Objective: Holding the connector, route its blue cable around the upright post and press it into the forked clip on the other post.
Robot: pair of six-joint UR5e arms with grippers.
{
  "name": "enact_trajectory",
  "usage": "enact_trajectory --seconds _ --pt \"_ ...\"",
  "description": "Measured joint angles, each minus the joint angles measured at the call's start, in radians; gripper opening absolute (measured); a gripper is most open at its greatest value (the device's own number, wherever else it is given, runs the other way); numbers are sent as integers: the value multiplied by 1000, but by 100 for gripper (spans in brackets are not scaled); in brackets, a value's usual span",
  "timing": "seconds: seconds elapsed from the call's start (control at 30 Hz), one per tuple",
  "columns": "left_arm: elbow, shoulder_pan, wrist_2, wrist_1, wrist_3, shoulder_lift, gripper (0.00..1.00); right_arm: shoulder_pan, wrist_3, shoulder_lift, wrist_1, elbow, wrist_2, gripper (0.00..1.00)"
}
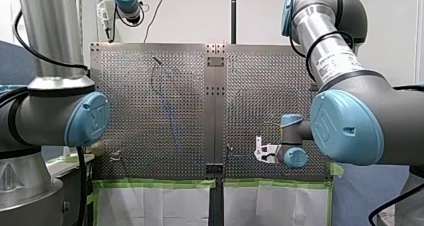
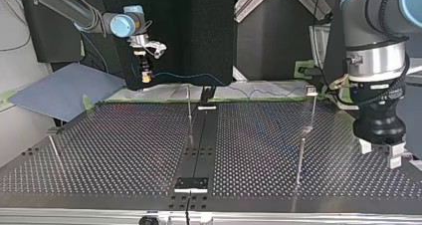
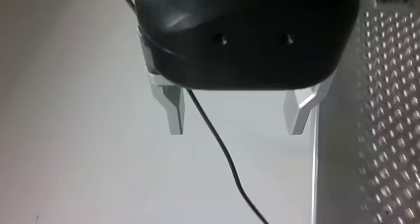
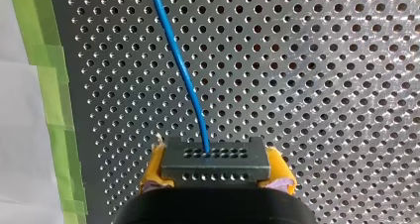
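Nearest: connector (image 4: 215, 159), a black block with rows of holes on its face. It is pinched at both ends between the yellow pads (image 4: 154, 167) of my right gripper (image 2: 145, 74), raised over the table's far edge at the top view's left.
Attached: blue cable (image 4: 184, 73). It leaves the connector's face and sags along the far edge of the table (image 2: 124, 150) toward the top view's right. It is round no post yet, and its far end is too small to trace.
Fixture: upright post (image 2: 189, 108), thin, beside the centre strip.
Fixture: clip post (image 2: 312, 113), with a small head that is presumably the fork. A shorter post (image 2: 300, 160) stands nearer the camera.
Idle: my left gripper (image 2: 380, 153), metal fingers spread with nothing between them, high above the table's side edge.
Hazards (judged): slack could snag the shorter post or ride over the upright post's top. Tension could twist the connector out of the pads. A skewed approach would lay the cable beside the fork.
Clearance: there is broad bare plate between the posts. The green tape (image 4: 49, 85) at the edge lies just beside my right gripper, so margin is thin there. My left gripper stands well away from the clip post and leaves the press clear.
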Motion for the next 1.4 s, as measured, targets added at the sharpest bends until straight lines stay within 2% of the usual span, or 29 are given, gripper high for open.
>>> enact_trajectory --seconds 0.2,0.3,0.57,0.8,1.1,1.4 --pt "45 -23 50 -52 36 -27 100 0 1 0 -1 0 1 0" --pt "52 -34 60 -81 47 -54 100 0 1 0 -2 0 1 0" --pt "54 -52 54 -143 65 -115 100 0 1 0 -1 0 1 0" --pt "54 -64 48 -201 68 -169 100 0 10 0 -1 0 1 0" --pt "54 -69 41 -285 68 -181 100 1 10 0 6 0 1 0" --pt "54 -71 9 -303 69 -181 100 5 11 0 7 0 -5 0"
